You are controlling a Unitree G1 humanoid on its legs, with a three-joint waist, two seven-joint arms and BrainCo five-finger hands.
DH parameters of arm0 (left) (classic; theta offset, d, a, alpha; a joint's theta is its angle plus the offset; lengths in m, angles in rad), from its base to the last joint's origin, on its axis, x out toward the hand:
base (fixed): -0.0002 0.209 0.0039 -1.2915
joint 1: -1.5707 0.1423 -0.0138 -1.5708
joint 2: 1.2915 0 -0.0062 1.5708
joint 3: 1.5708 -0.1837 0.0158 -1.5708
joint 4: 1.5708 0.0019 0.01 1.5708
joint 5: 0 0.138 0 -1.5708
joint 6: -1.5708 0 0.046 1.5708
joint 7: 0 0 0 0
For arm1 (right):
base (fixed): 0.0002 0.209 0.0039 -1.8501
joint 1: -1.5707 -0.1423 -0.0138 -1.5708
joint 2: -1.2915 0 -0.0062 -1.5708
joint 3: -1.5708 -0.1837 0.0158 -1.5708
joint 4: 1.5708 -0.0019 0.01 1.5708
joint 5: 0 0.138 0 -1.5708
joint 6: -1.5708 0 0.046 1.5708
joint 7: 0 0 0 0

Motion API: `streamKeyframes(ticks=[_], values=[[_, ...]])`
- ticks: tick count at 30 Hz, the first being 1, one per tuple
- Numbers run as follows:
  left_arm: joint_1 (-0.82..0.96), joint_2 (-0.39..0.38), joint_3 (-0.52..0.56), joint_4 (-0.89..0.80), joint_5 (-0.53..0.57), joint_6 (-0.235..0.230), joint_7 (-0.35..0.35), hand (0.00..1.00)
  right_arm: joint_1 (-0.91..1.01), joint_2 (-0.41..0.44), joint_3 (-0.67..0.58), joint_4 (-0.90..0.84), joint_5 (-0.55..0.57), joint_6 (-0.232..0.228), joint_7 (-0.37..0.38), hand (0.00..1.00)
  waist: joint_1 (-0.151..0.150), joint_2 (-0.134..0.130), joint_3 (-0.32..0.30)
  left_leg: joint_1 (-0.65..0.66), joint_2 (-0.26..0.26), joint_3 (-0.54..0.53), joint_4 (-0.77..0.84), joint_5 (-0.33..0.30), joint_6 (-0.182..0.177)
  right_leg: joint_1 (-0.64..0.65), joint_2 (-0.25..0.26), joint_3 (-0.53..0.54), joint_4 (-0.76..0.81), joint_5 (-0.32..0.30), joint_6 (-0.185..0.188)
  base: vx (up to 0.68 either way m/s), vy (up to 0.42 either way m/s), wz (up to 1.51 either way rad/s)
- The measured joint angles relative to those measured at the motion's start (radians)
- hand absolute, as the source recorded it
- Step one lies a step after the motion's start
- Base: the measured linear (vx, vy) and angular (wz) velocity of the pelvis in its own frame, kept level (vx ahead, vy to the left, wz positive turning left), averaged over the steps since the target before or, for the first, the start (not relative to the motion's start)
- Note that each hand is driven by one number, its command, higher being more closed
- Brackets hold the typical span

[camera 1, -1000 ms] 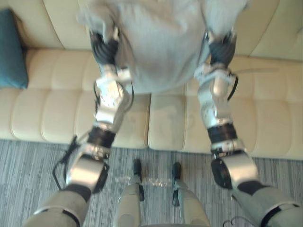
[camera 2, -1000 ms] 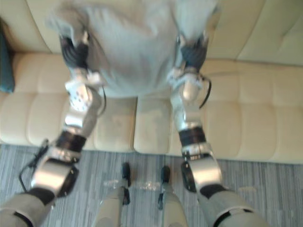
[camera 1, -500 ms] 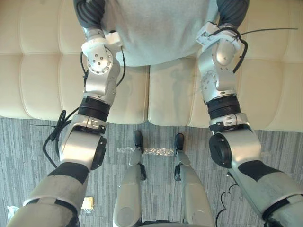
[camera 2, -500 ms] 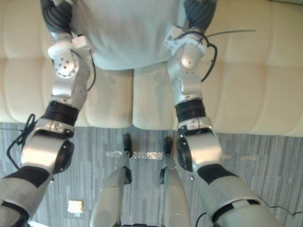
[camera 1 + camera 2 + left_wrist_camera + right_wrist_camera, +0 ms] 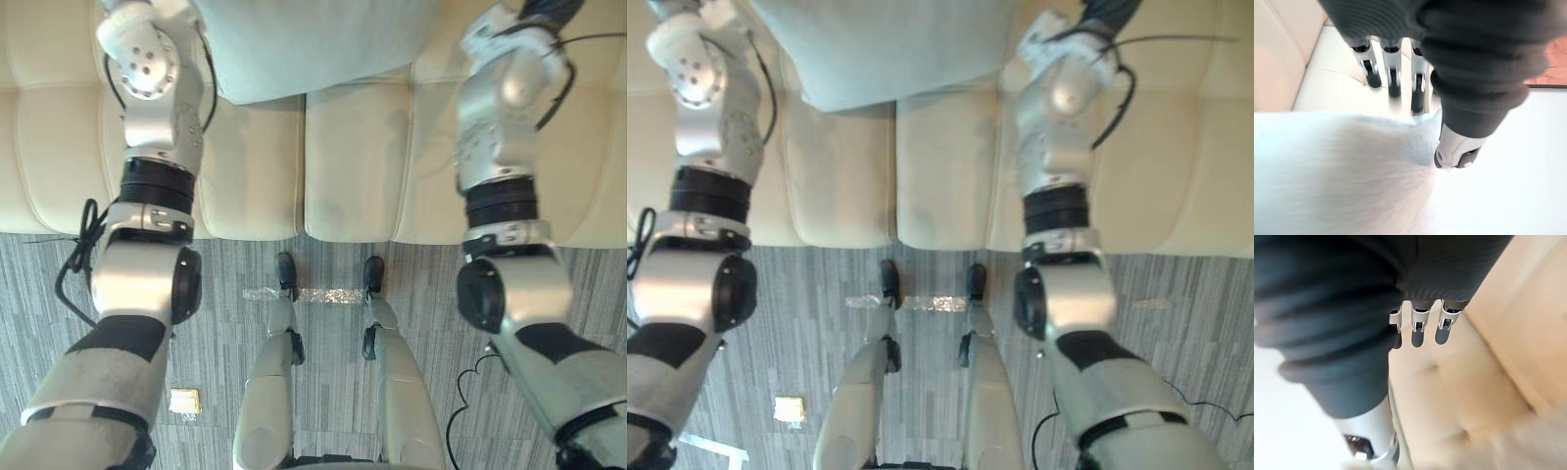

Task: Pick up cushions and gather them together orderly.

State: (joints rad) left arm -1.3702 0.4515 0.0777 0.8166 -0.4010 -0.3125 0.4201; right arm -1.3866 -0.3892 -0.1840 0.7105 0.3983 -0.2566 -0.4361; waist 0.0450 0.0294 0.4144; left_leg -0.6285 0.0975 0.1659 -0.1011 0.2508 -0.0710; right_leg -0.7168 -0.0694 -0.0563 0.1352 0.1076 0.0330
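Note:
A pale grey-blue cushion (image 5: 304,49) lies on the cream sofa (image 5: 353,166), at the top of the eye views between my two raised arms. In the left wrist view my left hand (image 5: 1391,73) has its fingers straight over the sofa seat. The cushion (image 5: 1342,171) lies just beside its thumb, and no finger curls round it. My right hand (image 5: 1418,325) also holds its fingers straight, above the tufted sofa seat (image 5: 1449,396), with nothing in it.
The sofa's front edge (image 5: 294,235) runs across the middle of the eye views, with grey striped carpet (image 5: 49,313) below it. A crumpled clear wrapper (image 5: 323,294) and a small yellow tag (image 5: 183,399) lie on the carpet.
Both hands have let go of the cushion and their fingers have straightened. The arms have spread apart. The camera has tilted down, so more carpet shows.

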Motion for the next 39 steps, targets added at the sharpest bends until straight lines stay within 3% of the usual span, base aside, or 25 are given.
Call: streamKeyframes(ticks=[8, 14, 16, 21, 25, 27, 31, 35, 39], values=[[-0.021, 0.000, 0.019, 0.024, -0.113, 0.015, -0.063, 0.00, -0.070, -0.048, 0.184, 0.091, 0.110, 0.059, 0.109, 0.00, 0.005, 0.000, 0.000, -0.014, 0.013, -0.016, 0.000, 0.010, -0.011, 0.000, 0.004, -0.033, -0.001, -0.001, -0.001, 0.01, -0.001, 0.06], [-0.021, -0.001, 0.011, 0.023, -0.132, 0.015, -0.072, 0.00, -0.069, -0.060, 0.237, 0.094, 0.111, 0.088, 0.121, 0.00, 0.016, 0.000, 0.000, -0.022, 0.015, -0.043, 0.000, 0.026, -0.016, 0.000, 0.002, -0.066, 0.018, -0.008, -0.010, 0.00, 0.018, 0.15], [0.073, -0.002, -0.017, -0.083, -0.129, 0.013, -0.072, 0.00, -0.015, -0.088, 0.235, 0.041, 0.109, 0.090, 0.119, 0.00, 0.015, 0.000, 0.000, -0.014, 0.011, -0.051, 0.000, 0.030, -0.016, 0.004, -0.004, -0.073, 0.044, -0.028, -0.010, 0.00, 0.031, 0.21], [0.597, -0.072, -0.025, -0.397, -0.053, -0.008, -0.074, 0.00, 0.487, -0.115, 0.135, -0.292, 0.052, 0.051, 0.139, 0.00, 0.014, -0.001, -0.004, 0.067, -0.006, -0.067, 0.000, 0.013, -0.021, 0.062, -0.022, -0.075, 0.114, -0.094, -0.006, 0.03, -0.009, 0.17], [0.984, -0.229, -0.043, -0.446, 0.009, 0.004, -0.139, 0.00, 0.914, 0.018, -0.037, -0.408, 0.032, 0.028, 0.197, 0.00, 0.011, -0.001, -0.004, 0.125, -0.007, -0.064, 0.000, -0.009, -0.011, 0.117, -0.021, -0.072, 0.119, -0.112, -0.002, 0.05, -0.033, -0.01], [1.121, -0.283, -0.079, -0.448, 0.029, 0.018, -0.189, 0.00, 1.088, 0.093, -0.049, -0.462, 0.012, 0.027, 0.229, 0.00, 0.009, -0.002, -0.007, 0.168, -0.005, -0.061, 0.000, -0.037, -0.013, 0.159, -0.020, -0.071, 0.119, -0.126, 0.000, 0.05, -0.044, -0.05], [1.377, -0.350, -0.120, -0.425, 0.089, 0.056, -0.306, 0.00, 1.387, 0.256, -0.047, -0.485, -0.083, 0.029, 0.305, 0.00, 0.011, -0.015, -0.084, 0.266, 0.009, -0.025, 0.021, -0.088, -0.013, 0.260, -0.012, -0.062, 0.101, -0.151, 0.005, 0.08, -0.064, -0.18], [1.501, -0.392, -0.094, -0.221, 0.168, 0.088, -0.358, 0.00, 1.551, 0.345, -0.038, -0.299, -0.117, 0.032, 0.354, 0.00, 0.012, -0.033, -0.219, 0.388, 0.017, 0.005, 0.066, -0.154, -0.022, 0.398, -0.002, -0.048, 0.076, -0.187, 0.010, 0.15, -0.041, -0.17], [1.517, -0.421, -0.029, 0.000, 0.264, 0.120, -0.361, 0.00, 1.580, 0.354, -0.048, -0.017, -0.167, 0.062, 0.373, 0.00, 0.006, -0.040, -0.306, 0.487, 0.020, 0.016, 0.063, -0.190, -0.031, 0.508, 0.005, -0.041, 0.032, -0.201, 0.012, 0.14, -0.004, -0.08]])
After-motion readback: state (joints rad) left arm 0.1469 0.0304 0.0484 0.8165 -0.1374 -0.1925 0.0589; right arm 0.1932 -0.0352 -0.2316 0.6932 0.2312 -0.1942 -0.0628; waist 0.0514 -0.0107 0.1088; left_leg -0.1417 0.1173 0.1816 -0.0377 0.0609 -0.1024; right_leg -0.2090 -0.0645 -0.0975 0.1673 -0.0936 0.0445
